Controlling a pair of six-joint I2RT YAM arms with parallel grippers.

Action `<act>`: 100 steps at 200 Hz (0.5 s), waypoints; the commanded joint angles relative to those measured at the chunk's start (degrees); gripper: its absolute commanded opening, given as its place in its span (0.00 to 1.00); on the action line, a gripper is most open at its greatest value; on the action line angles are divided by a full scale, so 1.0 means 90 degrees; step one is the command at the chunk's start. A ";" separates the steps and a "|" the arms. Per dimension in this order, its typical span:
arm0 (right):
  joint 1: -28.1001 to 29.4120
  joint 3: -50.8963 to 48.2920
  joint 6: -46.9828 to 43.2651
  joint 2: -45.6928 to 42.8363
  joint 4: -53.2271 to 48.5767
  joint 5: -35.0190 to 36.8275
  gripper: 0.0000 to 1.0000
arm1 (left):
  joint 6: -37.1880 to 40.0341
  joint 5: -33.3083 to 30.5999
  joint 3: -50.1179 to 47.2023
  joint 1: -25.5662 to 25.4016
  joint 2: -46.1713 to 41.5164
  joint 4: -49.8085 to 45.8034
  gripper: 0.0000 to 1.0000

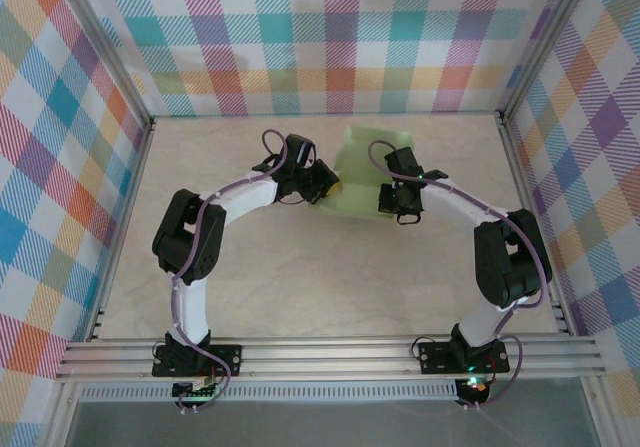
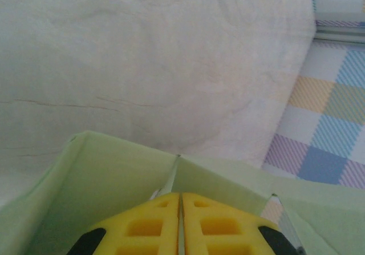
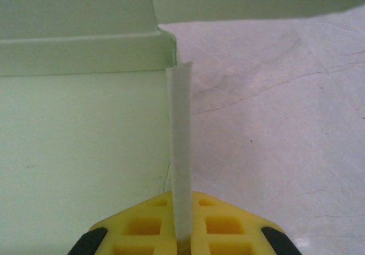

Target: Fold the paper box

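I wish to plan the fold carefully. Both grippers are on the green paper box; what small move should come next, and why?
Probably the right gripper should nudge its pinched side wall inward, toward the far wall of the paper box. That wall stands upright, yet its end seems to sit just outside the corner. The left gripper, shut on the box's other side, can hold steady.

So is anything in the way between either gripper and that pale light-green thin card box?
No, nothing visible stands between them. The right gripper is shut on an upright side wall of the pale light-green thin card box, and the left gripper is shut at the opposite wall, apparently pinching its edge.
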 commanded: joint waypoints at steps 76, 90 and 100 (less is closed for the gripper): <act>0.0156 -0.0432 0.0173 -0.0211 0.0743 -0.1007 0.00 | -0.1285 0.0121 0.0142 -0.0016 0.0460 0.1269 0.11; 0.0257 -0.0489 0.0202 -0.0233 0.0773 -0.0896 0.00 | -0.1544 0.0010 0.0096 -0.0024 0.0471 0.1416 0.11; 0.0326 -0.0527 0.0240 -0.0232 0.0803 -0.0797 0.00 | -0.1729 -0.0028 0.0073 -0.0014 0.0479 0.1549 0.12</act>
